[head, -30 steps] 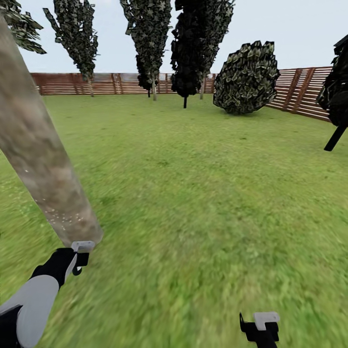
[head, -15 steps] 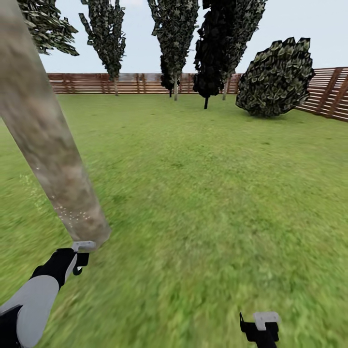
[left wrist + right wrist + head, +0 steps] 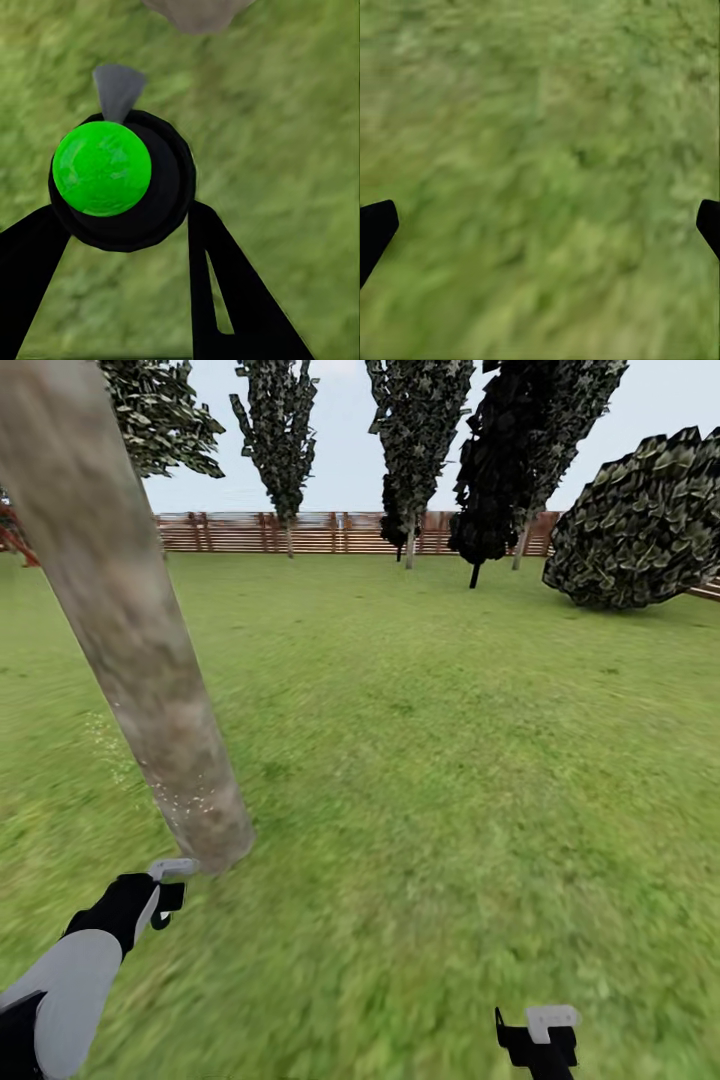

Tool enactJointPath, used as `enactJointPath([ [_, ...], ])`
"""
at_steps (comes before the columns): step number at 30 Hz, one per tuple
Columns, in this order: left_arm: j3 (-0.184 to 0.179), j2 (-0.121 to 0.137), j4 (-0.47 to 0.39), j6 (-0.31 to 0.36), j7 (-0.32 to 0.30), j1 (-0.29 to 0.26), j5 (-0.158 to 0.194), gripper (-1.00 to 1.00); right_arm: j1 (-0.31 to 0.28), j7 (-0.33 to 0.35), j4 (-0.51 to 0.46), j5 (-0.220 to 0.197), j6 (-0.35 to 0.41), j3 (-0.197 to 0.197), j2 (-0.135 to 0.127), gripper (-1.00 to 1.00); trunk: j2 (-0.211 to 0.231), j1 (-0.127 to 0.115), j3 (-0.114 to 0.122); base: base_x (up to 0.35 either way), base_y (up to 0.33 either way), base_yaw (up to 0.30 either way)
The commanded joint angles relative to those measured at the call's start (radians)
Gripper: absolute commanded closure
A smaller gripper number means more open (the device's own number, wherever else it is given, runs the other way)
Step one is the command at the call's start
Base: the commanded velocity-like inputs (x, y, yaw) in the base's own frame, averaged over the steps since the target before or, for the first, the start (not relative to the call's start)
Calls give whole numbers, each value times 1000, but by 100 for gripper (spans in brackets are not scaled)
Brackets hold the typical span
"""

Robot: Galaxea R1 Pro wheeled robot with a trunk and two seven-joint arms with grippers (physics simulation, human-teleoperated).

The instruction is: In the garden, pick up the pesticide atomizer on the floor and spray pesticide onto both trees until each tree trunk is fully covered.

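Observation:
A thick pale grey-brown tree trunk (image 3: 130, 630) leans across the left of the head view, with fine white pesticide specks (image 3: 190, 800) low on its bark. Just short of its foot is my left gripper (image 3: 162, 900). In the left wrist view the left gripper (image 3: 120, 225) is shut on the pesticide atomizer (image 3: 101, 169), seen end-on as a bright green disc in a black ring. Its grey nozzle (image 3: 116, 86) points toward the trunk base (image 3: 196, 11). My right gripper (image 3: 537, 1040) hangs open over grass, fingers (image 3: 375, 229) wide apart.
Green lawn (image 3: 430, 760) spreads all round. A brown slat fence (image 3: 330, 532) closes the far side. Dark conifers (image 3: 415, 430) stand before it, and a round dark bush (image 3: 645, 525) sits at far right. A few white specks lie on the grass (image 3: 100, 740) left of the trunk.
The whole head view has shifted right, so the camera has turned left; the trunk now sits further into the picture. Both arms hold the same places in the view.

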Motion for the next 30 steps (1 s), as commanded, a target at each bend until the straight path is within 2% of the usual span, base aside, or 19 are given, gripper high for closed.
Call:
enactJointPath([
  [1, 7, -1, 0, 3, -6, -1, -9, 100, -1, -5, 1, 11, -2, -5, 0, -100, 0, 0, -1, 2, -1, 276],
  [3, 6, -5, 1, 3, -6, -1, -8, 100, -1, -5, 1, 11, -2, -5, 0, -100, 0, 0, -1, 1, -1, 273],
  [9, -1, -83, -27, 3, -8, -20, -11, 100, -1, -7, -1, 9, -3, -6, 0, -100, 0, 0, -1, 0, 0, 135],
  [12, -2, -96, -48, 4, -11, -29, -11, 100, -1, -7, -2, 9, -3, -6, -1, -100, 0, 0, -1, 0, 0, 5],
  [16, -4, -91, -59, 5, -12, -48, -13, 100, -1, -10, -2, 9, -3, -7, -2, -100, 0, 0, -1, 0, 0, 0],
  [20, -3, -58, -77, 13, -22, -68, -13, 100, -1, -11, -2, 9, -3, -6, -3, -100, 0, 0, -1, 0, 0, 0],
  [24, -3, -75, -107, 19, -23, -92, -12, 100, -1, -11, -1, 9, -3, -5, -2, -100, 0, 0, -1, 0, 0, 3],
  [26, -3, -73, -109, 22, -22, -109, -11, 100, -1, -11, -1, 9, -3, -6, -2, -100, 0, 0, -1, 0, 0, 141],
  [28, -3, -60, -110, 24, -22, -117, -12, 100, -1, -11, -2, 9, -3, -6, -2, -100, 0, 0, -1, 0, 0, 243],
  [30, -2, -23, -110, 26, -24, -118, -11, 100, -1, -11, -2, 9, -3, -6, -2, -100, 0, 0, -1, 0, 0, 269],
])
